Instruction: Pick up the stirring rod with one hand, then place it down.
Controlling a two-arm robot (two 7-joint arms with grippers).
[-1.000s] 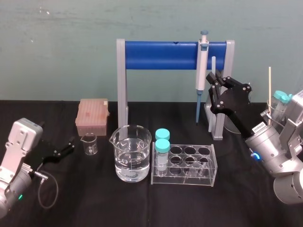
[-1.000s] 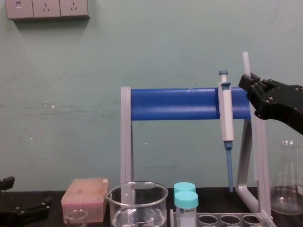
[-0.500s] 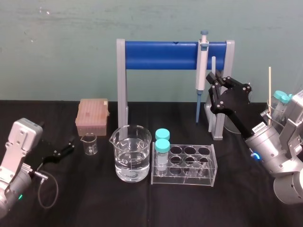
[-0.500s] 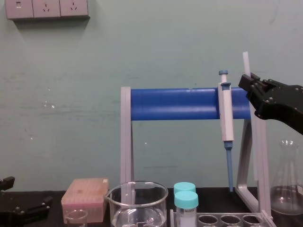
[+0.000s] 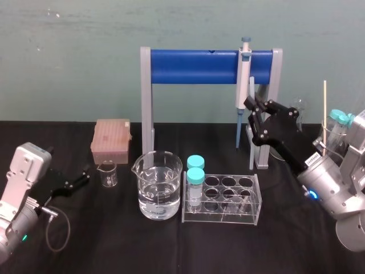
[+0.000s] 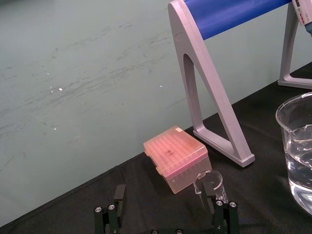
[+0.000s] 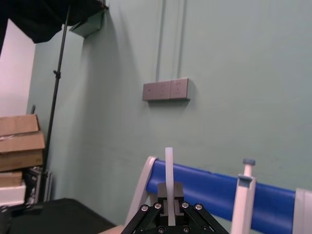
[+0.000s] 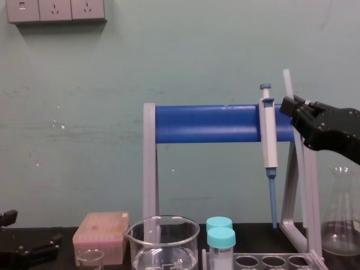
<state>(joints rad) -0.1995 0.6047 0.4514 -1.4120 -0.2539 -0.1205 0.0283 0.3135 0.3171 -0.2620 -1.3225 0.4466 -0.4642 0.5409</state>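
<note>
As its wrist view shows, the right pincer (image 7: 169, 194) clamps the stirring rod (image 7: 168, 165); left pincer (image 5: 85, 175) released.

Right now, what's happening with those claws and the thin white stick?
Right gripper shut on stirring rod, upright beside hanging pipette. Left gripper open, parked low, far left. Rack post close by.
</note>
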